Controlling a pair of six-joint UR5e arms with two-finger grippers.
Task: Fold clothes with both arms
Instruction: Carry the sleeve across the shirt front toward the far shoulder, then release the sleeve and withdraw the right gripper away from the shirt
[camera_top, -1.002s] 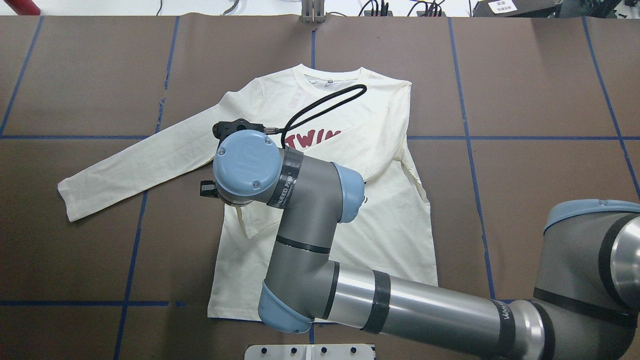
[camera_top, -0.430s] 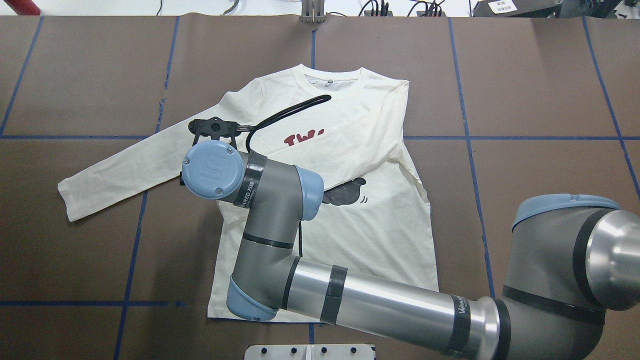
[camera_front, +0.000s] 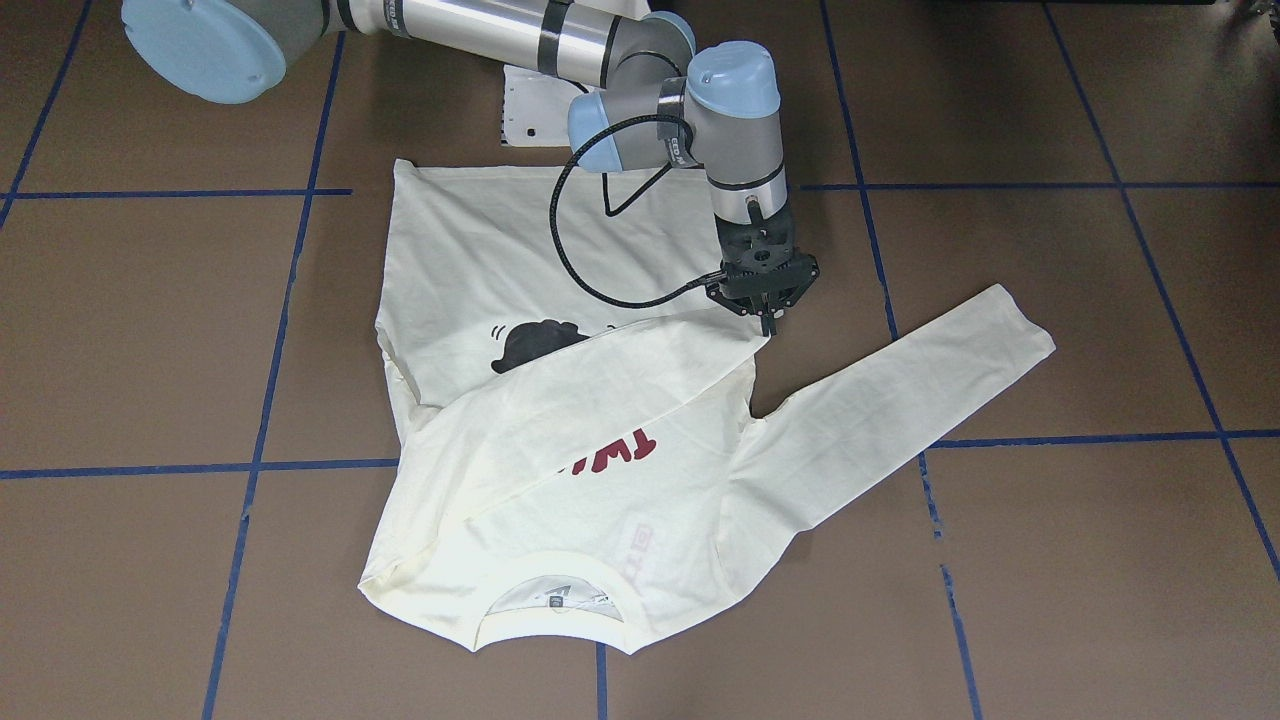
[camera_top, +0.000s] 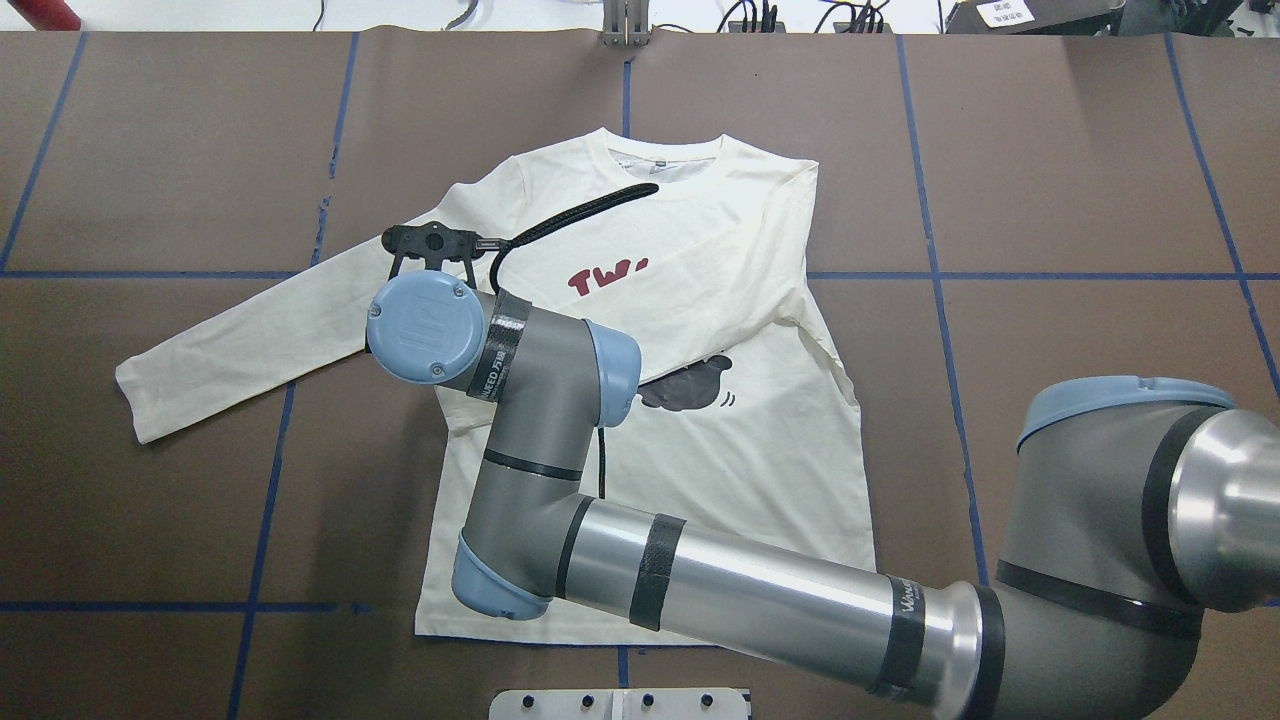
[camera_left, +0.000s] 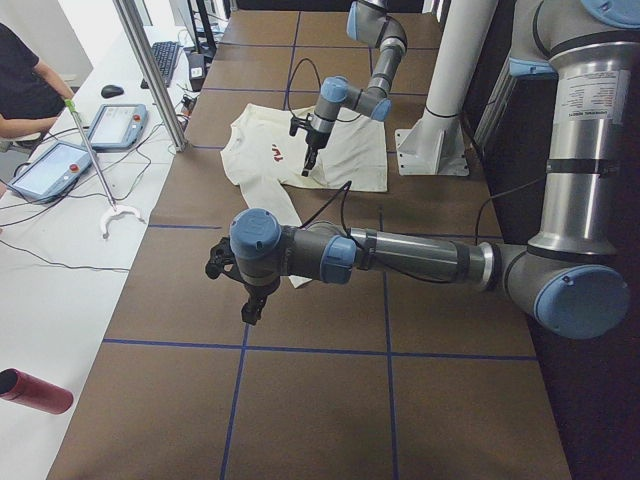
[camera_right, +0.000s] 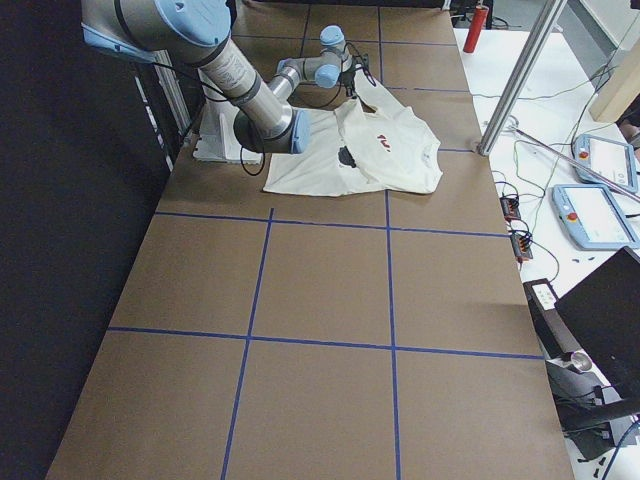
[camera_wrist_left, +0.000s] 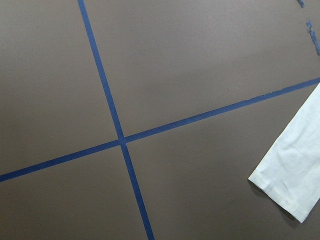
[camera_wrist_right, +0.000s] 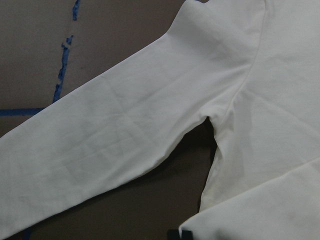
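The cream long-sleeved shirt (camera_top: 760, 470) lies flat, collar at the far side, with part of its red lettering (camera_top: 605, 278) and black print (camera_top: 690, 385) showing. One sleeve (camera_top: 700, 290) is drawn diagonally across the chest. My right gripper (camera_front: 768, 325) is shut on that sleeve's end near the other armpit, and the wrist hides it from overhead. The other sleeve (camera_top: 250, 340) stretches out flat; its cuff (camera_wrist_left: 295, 175) shows in the left wrist view. My left gripper (camera_left: 252, 312) hovers over bare table beyond that cuff, and it is open.
A white pedestal (camera_top: 620, 703) stands at the near table edge. Blue tape lines (camera_top: 270, 470) cross the brown table. Beside the table's far side are a metal post (camera_left: 150, 70), tablets (camera_left: 50, 170), a red cylinder (camera_left: 35, 390) and a person (camera_left: 25, 90).
The right arm shifted a little toward the collar and slightly left, moving off the black print. Over the last half second it hardly moved.
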